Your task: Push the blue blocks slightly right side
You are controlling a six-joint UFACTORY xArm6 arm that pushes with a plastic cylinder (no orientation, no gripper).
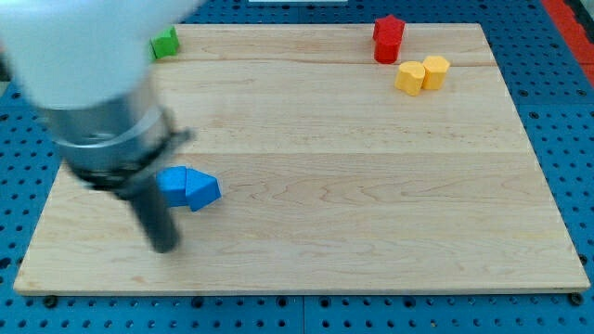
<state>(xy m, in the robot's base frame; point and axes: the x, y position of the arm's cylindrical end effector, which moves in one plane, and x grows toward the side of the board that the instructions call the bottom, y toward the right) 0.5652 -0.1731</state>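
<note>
Two blue blocks lie touching at the board's lower left: a blue block (174, 185) partly hidden behind the rod, and a blue triangular block (201, 191) on its right. My tip (165, 246) rests on the board just below and slightly left of the blue pair, a short gap from them. The arm's blurred grey body covers the view's upper left.
A green block (165, 43) sits at the board's top left edge. Two red blocks stand touching at the top right. Two yellow blocks (421, 74) lie touching just below and right of the red ones. The wooden board (371, 186) sits on a blue pegboard.
</note>
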